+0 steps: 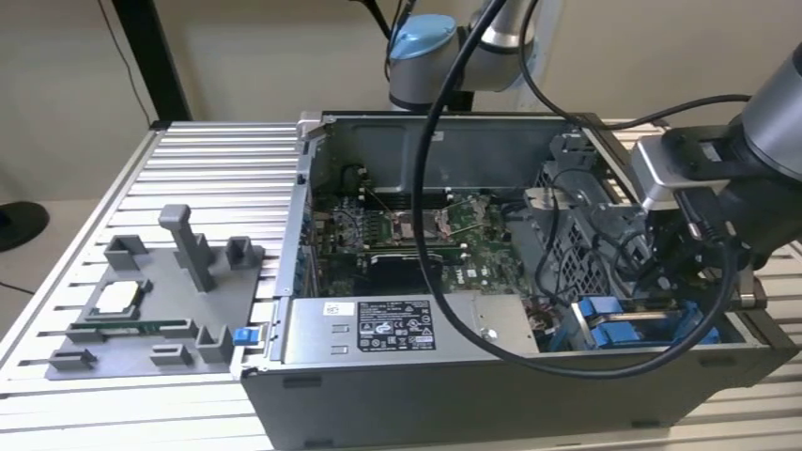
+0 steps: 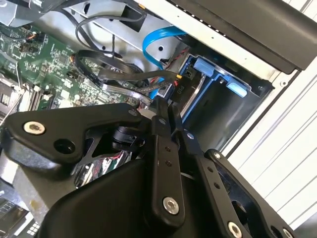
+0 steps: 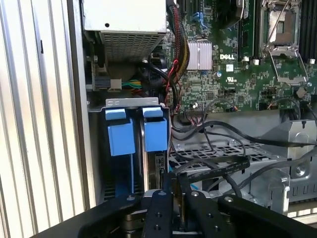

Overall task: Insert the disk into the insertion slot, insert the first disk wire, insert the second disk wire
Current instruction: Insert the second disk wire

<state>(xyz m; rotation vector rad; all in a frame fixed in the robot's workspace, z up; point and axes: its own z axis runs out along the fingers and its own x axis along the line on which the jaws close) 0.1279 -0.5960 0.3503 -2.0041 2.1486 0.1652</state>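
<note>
Disk (image 3: 148, 163) looks seated in insertion slot (image 1: 652, 324) at case's front corner, so I count step one done. Gripper (image 2: 166, 111) fingers together, apparently pinching black wire (image 2: 106, 69) beside bay; wires seemingly unplugged.

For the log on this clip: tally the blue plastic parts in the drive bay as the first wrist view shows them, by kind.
Small blue tabs at the bay edge: 2
Large blue carrier handles: 2
Total: 4
</note>
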